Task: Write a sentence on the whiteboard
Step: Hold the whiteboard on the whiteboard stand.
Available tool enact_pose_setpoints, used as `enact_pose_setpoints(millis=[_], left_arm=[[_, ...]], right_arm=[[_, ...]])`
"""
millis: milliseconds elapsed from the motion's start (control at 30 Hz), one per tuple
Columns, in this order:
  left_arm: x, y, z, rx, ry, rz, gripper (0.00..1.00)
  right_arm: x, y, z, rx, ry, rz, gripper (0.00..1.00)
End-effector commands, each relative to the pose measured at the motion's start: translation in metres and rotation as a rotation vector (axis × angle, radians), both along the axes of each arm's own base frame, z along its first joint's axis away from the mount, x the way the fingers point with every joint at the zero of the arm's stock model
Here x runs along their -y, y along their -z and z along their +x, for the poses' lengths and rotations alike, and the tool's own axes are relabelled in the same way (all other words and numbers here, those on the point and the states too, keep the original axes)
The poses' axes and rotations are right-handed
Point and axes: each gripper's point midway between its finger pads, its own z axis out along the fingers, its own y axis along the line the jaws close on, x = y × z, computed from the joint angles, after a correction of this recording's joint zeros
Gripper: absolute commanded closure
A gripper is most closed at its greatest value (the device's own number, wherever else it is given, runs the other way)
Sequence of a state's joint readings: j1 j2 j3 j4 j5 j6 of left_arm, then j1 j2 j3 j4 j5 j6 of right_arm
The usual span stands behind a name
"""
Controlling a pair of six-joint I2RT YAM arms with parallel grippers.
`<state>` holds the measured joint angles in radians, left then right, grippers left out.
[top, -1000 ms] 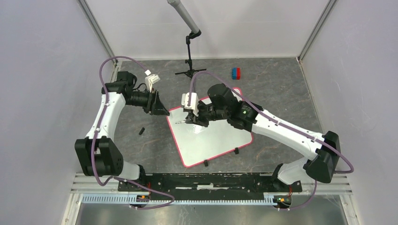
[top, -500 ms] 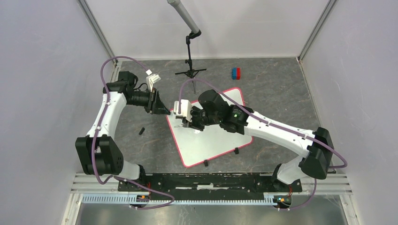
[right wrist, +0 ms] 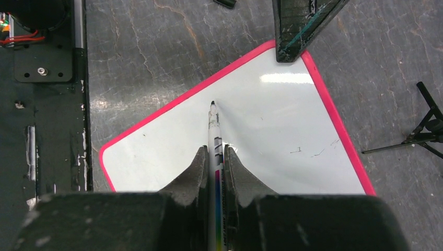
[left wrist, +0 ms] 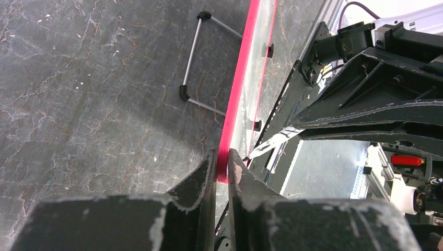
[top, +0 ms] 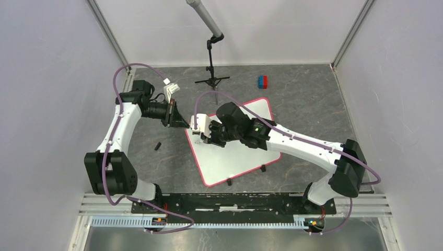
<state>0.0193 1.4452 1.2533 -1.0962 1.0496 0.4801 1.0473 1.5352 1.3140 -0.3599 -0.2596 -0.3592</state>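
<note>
Clamping one marker [right wrist: 213, 132] in right fingers [right wrist: 197, 163], left fingers [left wrist: 208, 168] pinching one whiteboard [top: 231, 161]

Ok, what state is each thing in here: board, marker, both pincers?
Whiteboard: lying on the table, nearly blank, only a few faint strokes.
Marker: uncapped, tip over the board; contact unclear.
Left pincer: shut on the whiteboard's pink rim.
Right pincer: shut on the marker.
</note>
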Motion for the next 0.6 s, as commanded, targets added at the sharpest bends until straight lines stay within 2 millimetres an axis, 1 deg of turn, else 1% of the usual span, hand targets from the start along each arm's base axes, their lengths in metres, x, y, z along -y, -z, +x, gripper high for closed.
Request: enact_pose_setpoints(millis=[0, 200, 367, 533, 567], left_arm=[[0.006, -0.005, 0.0, 0.023, 0.022, -0.033, 0.86], [0.005, -0.003, 0.0, 0.014, 0.02, -0.029, 0.97], [0.005, -0.001, 0.0, 0.015, 0.021, -0.027, 0.98], [0.005, -0.001, 0.0, 0.016, 0.023, -0.027, 0.98], [0.008, -0.001, -0.002, 0.018, 0.037, -0.027, 0.98]], right_arm=[[-0.008, -0.016, 0.01, 0.058, 0.018, 0.03, 1.0], [-0.008, -0.017, 0.018, 0.082, 0.042, 0.023, 1.0], [-0.008, -0.025, 0.028, 0.117, 0.072, 0.028, 1.0], [-0.004, -0.032, 0.045, 0.132, 0.121, 0.031, 1.0], [-0.003, -0.033, 0.049, 0.133, 0.131, 0.03, 1.0]])
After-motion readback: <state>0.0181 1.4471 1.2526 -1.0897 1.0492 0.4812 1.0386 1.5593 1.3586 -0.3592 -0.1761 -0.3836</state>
